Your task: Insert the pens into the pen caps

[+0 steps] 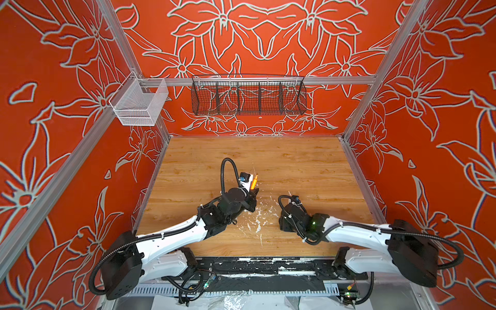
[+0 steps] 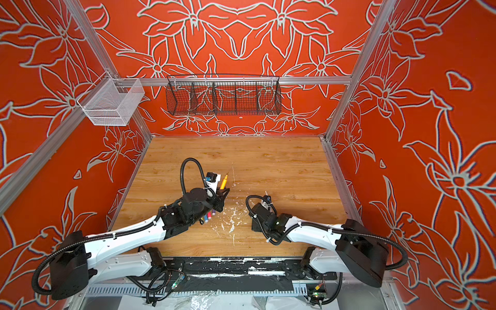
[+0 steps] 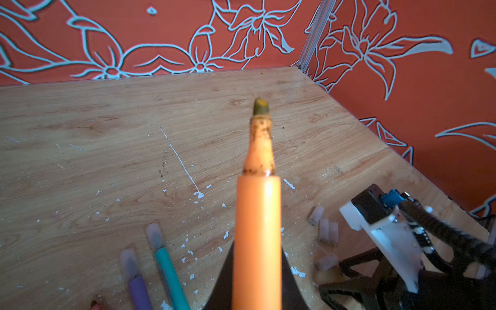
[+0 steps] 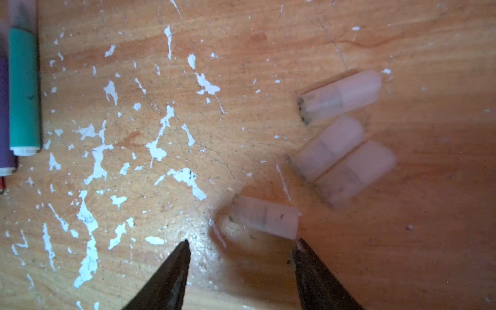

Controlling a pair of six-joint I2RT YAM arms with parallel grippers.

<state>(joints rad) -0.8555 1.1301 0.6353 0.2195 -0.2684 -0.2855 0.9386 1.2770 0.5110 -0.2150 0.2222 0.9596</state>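
My left gripper (image 1: 253,192) is shut on an orange pen (image 1: 254,182), held above the table with its bare, stained tip (image 3: 261,106) pointing up and away. A teal pen (image 3: 167,268) and a purple pen (image 3: 137,284), both capped, lie on the table below it. My right gripper (image 4: 242,243) is open, pointing down at the table. One clear pen cap (image 4: 264,216) lies flat just ahead of its fingertips, one end close to a fingertip (image 4: 300,245). Three more pen caps (image 4: 341,96) (image 4: 327,147) (image 4: 355,173) lie loose beyond it.
White flecks (image 4: 98,158) are scattered over the wooden table (image 1: 295,161) between the arms. A black wire basket (image 1: 248,98) hangs on the back wall and a white mesh basket (image 1: 139,103) on the left rail. Red patterned walls close the table on three sides.
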